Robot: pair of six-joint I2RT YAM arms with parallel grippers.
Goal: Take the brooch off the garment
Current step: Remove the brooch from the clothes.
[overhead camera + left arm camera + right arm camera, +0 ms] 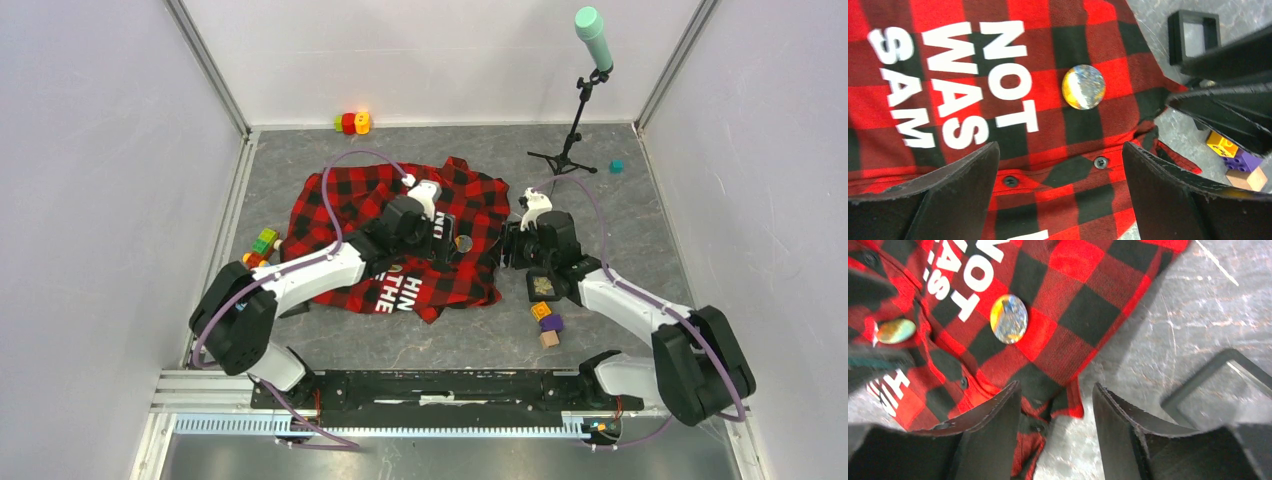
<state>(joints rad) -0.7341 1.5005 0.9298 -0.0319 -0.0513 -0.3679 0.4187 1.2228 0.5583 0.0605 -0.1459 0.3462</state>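
The garment, a red-and-black check shirt with white block letters, lies spread on the grey table. A round brooch with a yellow, blue and white face is pinned near its right edge. It also shows in the left wrist view and the right wrist view. My left gripper is open and empty above the button placket, just short of the brooch. My right gripper is open and empty over the shirt's right hem, the brooch ahead of it. The two grippers face each other across the brooch.
A black square tray holding a gold piece sits right of the shirt, with coloured blocks beside it. A microphone stand and a teal cube are at the back right. More blocks lie left of the shirt.
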